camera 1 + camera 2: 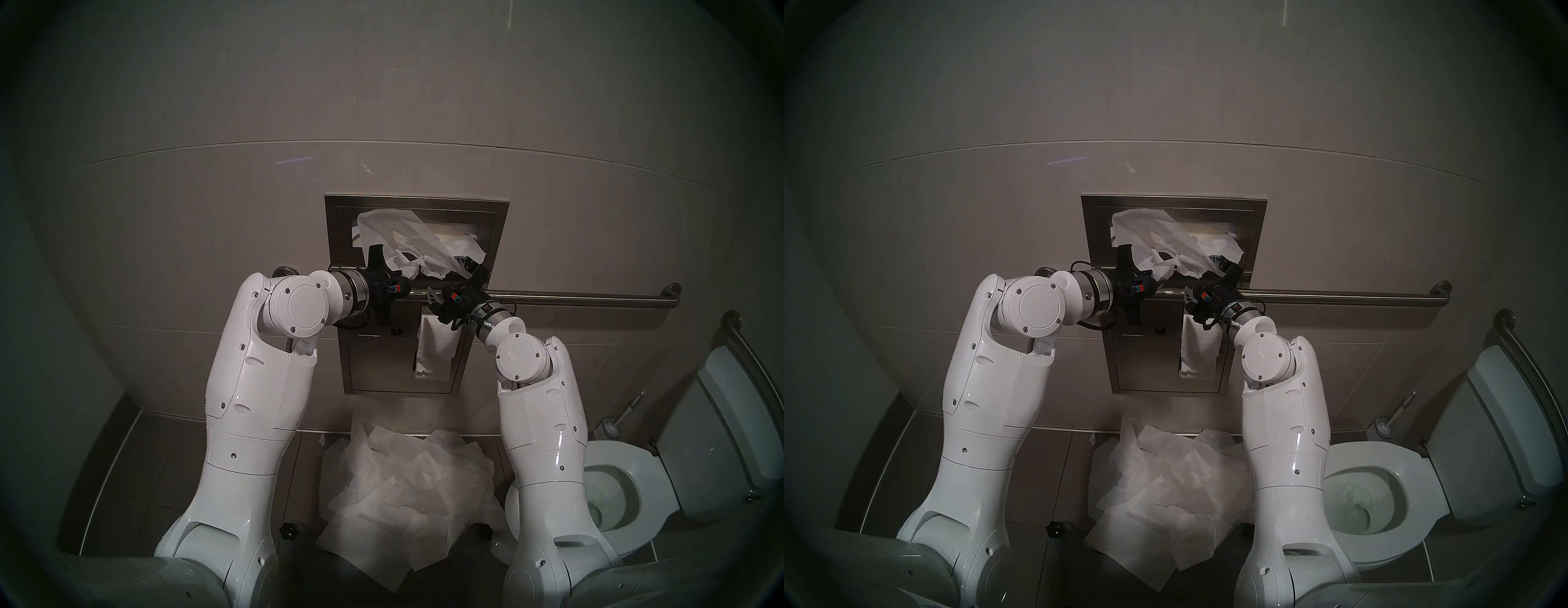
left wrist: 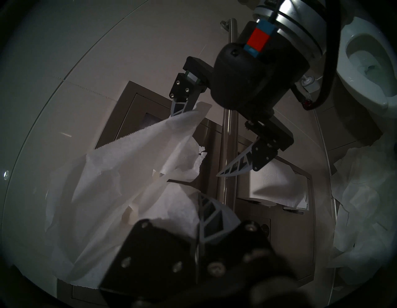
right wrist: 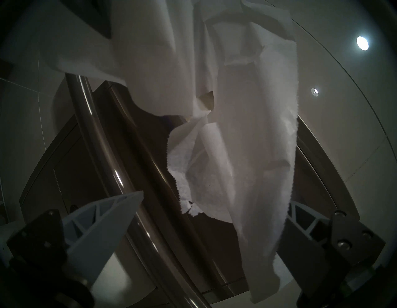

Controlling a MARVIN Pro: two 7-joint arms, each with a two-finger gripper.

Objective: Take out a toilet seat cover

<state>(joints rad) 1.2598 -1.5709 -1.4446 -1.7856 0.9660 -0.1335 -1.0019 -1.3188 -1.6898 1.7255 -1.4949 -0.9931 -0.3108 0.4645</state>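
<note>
head pair downward, wrists close, perhaps tilted

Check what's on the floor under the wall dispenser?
A heap of loose white paper sheets lies below the dispenser, between the arms. The floor beneath the heap is covered.

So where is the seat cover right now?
In the head view the seat cover hangs half out of the steel wall dispenser, above the grab bar, with the left end effector shut on its lower edge.
</note>
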